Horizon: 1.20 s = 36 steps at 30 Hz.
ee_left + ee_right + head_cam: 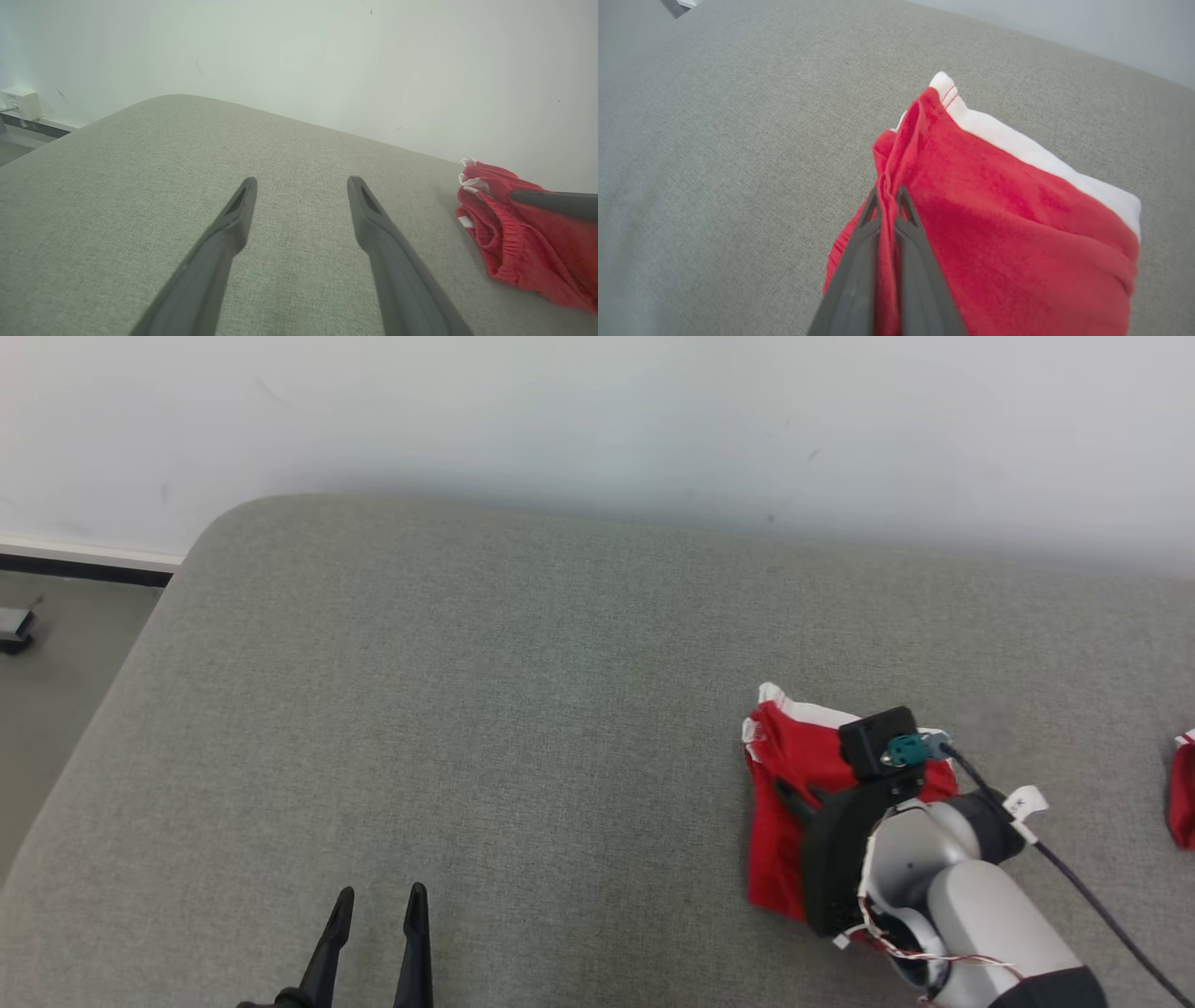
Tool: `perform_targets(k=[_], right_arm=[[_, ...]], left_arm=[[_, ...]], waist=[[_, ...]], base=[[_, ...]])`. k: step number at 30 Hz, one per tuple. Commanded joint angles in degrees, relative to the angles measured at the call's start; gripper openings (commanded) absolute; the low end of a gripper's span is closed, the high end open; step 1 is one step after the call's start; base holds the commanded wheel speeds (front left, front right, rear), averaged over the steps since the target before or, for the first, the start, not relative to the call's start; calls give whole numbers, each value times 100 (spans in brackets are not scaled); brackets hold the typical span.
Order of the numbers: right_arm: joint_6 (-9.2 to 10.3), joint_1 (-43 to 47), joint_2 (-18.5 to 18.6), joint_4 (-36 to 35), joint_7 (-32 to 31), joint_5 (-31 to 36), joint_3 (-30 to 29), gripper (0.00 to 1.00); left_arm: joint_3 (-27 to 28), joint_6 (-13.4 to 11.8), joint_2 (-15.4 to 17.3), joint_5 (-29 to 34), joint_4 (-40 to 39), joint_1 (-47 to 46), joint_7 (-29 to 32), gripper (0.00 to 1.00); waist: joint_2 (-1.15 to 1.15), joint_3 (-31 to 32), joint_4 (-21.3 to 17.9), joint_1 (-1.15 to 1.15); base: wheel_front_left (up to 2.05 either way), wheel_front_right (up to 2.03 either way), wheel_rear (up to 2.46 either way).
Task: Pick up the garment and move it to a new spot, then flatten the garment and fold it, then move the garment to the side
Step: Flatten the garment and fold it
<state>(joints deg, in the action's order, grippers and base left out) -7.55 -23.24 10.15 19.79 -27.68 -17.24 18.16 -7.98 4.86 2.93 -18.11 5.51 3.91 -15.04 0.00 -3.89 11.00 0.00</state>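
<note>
The garment (789,784) is red with a white band and lies bunched on the grey cushion (523,691), right of centre. My right gripper (887,192) is shut on a raised fold of the garment (994,210), red cloth pinched between its two fingers. From the head view the right gripper (794,795) sits over the garment's middle. My left gripper (378,894) hovers open near the front edge, well left of the garment, nothing between its fingers (238,210). The left wrist view shows the garment (514,233) at far right.
A second red piece of cloth (1184,793) lies at the cushion's right edge. A pale wall (597,420) runs behind the cushion. The cushion's rounded left corner drops to the floor (56,663), where a small device (14,627) sits. A black cable (1074,877) trails from the right wrist.
</note>
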Motion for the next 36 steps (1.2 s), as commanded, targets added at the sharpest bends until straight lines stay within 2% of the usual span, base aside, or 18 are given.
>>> perform_targets(k=[1, 9, 10, 11, 16, 21, 28, 33, 36], right_arm=[[15, -40, -82, 56, 40, -37, 38, 0], [15, -220, -189, 637, 325, -75, 318, 0], [15, -244, -184, 683, 363, -83, 344, 42], [15, -265, -184, 714, 430, -95, 345, 100], [15, -364, -126, 663, 799, -309, 406, 100], [15, -453, 38, 466, 1266, -366, 165, 100], [15, -47, 337, 526, 1782, -25, -539, 100], [15, 258, 428, 635, 2012, 286, -861, 100], [15, 497, 334, 680, 2177, 494, -1002, 100]], left_arm=[[-16, -11, -8, -41, 10, 62, -16, 100], [-40, -3, -7, -23, 27, 59, -16, 100], [-34, -1, -7, -20, 28, 68, -16, 100], [-26, 1, -8, -19, 29, 76, -16, 100], [23, -11, -8, -28, 32, 92, -16, 100], [79, -31, -8, -9, -31, 88, -16, 100], [83, -35, -8, -3, -47, 122, -16, 100], [78, -36, -7, -13, -49, 116, -16, 100], [82, -33, -7, -20, -55, 110, -16, 100]], waist=[[0, -4, 26, 0], [0, -10, 126, 0], [0, -8, 130, 0], [0, -3, 131, 0], [0, 41, 84, 0], [0, 74, -38, 0], [0, 138, -184, 0], [0, 141, -239, 0], [0, 130, -275, 0]], base=[[0, 0, 0], [0, 0, 0], [0, 0, 0], [0, 0, 0], [0, 0, 0], [0, 0, 0], [0, 0, 0], [0, 0, 0], [0, 0, 0]])
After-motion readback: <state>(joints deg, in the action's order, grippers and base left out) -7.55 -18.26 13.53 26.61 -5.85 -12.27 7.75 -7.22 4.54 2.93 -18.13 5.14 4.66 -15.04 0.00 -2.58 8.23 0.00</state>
